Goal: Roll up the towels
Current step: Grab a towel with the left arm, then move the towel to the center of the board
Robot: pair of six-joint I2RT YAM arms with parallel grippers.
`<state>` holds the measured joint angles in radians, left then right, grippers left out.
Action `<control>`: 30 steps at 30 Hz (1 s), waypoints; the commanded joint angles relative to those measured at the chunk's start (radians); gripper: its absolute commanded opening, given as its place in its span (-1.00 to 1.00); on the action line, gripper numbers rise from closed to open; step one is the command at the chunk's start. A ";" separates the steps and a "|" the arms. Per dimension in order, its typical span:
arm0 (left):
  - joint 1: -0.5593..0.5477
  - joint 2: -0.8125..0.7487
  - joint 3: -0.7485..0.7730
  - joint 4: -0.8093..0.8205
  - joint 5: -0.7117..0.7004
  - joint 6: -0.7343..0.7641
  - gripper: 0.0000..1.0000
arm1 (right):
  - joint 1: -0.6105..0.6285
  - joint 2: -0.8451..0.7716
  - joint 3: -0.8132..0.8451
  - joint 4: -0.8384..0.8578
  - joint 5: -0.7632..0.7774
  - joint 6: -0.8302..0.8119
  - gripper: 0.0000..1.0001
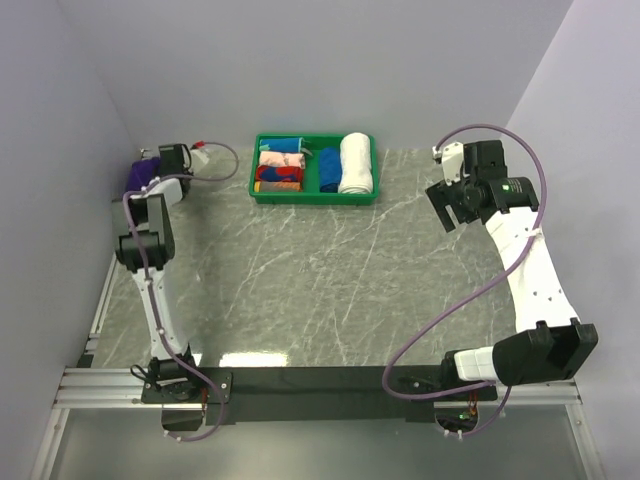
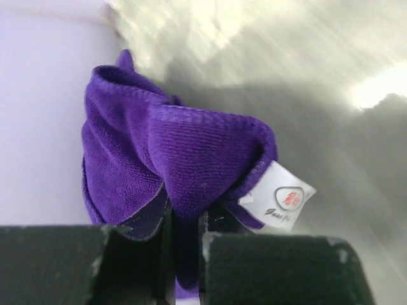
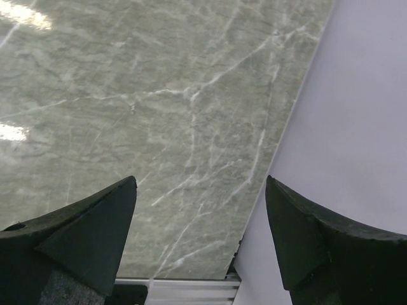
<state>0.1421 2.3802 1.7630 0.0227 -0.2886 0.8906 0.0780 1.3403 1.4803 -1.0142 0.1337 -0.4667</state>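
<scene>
"purple towel (image 2: 191, 152): where does it sit?"

"bunched at the far left edge of the marble-patterned table (image 3: 159, 95), close to the wall (image 2: 38, 95). soft ribbed pile, a stitched hem, a white label (image 2: 280, 200) at one corner."

"and the grip?"

"my left gripper (image 2: 184, 232) pinches a fold of the cloth, jaws nearly together. my right gripper (image 3: 200, 184) hangs over the veined stone, its dark wedge-shaped fingers (image 3: 82, 222) spread wide."
</scene>
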 commanded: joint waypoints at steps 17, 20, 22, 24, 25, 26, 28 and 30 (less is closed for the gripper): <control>-0.591 -0.786 -0.429 -0.928 0.693 -0.334 -0.86 | -0.107 -0.102 -0.118 -0.026 -0.399 0.045 0.73; -0.712 -0.762 -0.369 -0.888 0.746 -0.433 -0.09 | -0.121 -0.105 -0.129 -0.046 -0.442 0.060 0.73; -0.748 -0.756 -0.315 -0.842 0.792 -0.516 0.81 | -0.124 -0.112 -0.150 -0.046 -0.453 0.076 0.72; -0.743 -0.762 -0.277 -0.831 0.822 -0.548 0.99 | -0.124 -0.118 -0.172 -0.050 -0.463 0.085 0.72; -0.736 -0.768 -0.269 -0.833 0.827 -0.553 0.99 | -0.124 -0.118 -0.176 -0.053 -0.470 0.086 0.71; -0.725 -0.777 -0.275 -0.834 0.829 -0.552 0.99 | -0.124 -0.122 -0.183 -0.057 -0.486 0.092 0.69; -0.670 -0.812 -0.301 -0.834 0.832 -0.548 0.99 | -0.124 -0.127 -0.210 -0.055 -0.511 0.103 0.63; -0.606 -0.832 -0.355 -0.854 0.842 -0.544 0.89 | -0.121 -0.121 -0.248 -0.043 -0.564 0.129 0.53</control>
<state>-0.5510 1.6081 1.4406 -0.8165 0.5045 0.3817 -0.0422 1.2438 1.2697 -1.0576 -0.3424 -0.3809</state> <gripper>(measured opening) 0.964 0.785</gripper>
